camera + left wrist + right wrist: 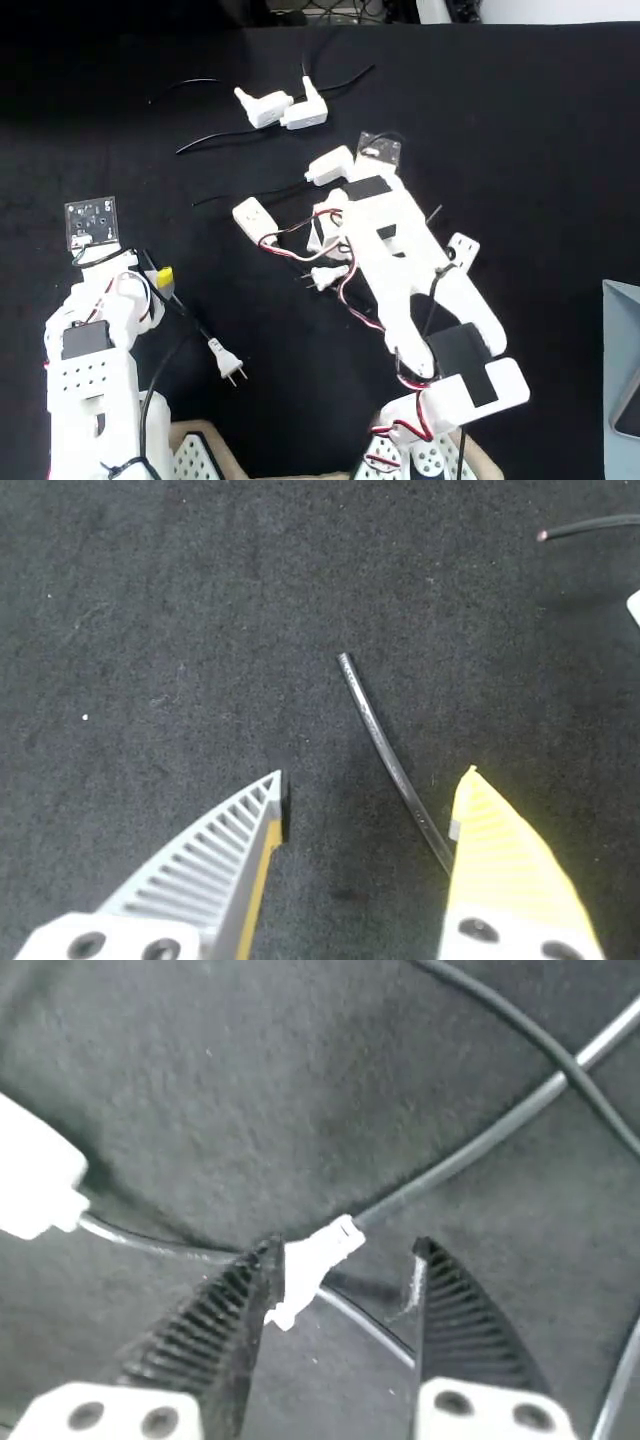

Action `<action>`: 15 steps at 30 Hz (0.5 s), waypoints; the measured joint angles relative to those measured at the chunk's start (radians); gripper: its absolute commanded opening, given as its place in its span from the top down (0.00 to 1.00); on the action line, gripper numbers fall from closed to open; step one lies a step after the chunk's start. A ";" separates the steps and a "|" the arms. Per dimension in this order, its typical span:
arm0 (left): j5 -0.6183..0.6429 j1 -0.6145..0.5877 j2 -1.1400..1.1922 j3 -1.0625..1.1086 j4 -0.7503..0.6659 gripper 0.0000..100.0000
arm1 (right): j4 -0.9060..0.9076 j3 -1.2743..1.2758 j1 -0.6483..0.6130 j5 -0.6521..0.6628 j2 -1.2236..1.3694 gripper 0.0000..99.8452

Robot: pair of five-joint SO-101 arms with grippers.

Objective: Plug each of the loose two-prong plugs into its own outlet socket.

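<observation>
My left gripper [375, 775] is open just above the black cloth, with a thin black cord [385, 750] running between its grey and yellow fingers. In the high view this gripper [155, 270] sits at the left, and the cord leads down to a white two-prong plug [228, 368]. The right gripper [345, 1247] is open around a small white plug [315, 1260] that touches one black finger. A white outlet block [35, 1185] lies beside it. From above, another loose plug [325, 275], a white outlet block [255, 218] and a white piece [330, 165] lie by the right arm [400, 260].
Two white pieces [285, 110] lie joined together at the back, with black cords trailing left and right. Grey cords [500, 1125] cross the cloth beyond the right gripper. A grey object [625, 360] sits at the right edge.
</observation>
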 measured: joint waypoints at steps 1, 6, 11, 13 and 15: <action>0.000 0.000 0.000 0.000 0.000 0.73 | -0.009 0.000 0.000 -0.005 0.006 0.79; 0.000 0.000 0.000 0.000 0.000 0.73 | -0.072 0.000 0.000 -0.009 0.129 0.79; 0.000 0.000 0.000 0.000 0.000 0.73 | -0.095 -0.023 -0.006 -0.009 0.209 0.87; 0.000 0.000 0.000 0.000 0.000 0.73 | -0.077 -0.034 0.002 -0.009 0.218 0.99; 0.000 0.000 0.000 0.000 0.000 0.73 | -0.052 -0.049 0.006 -0.009 0.222 0.96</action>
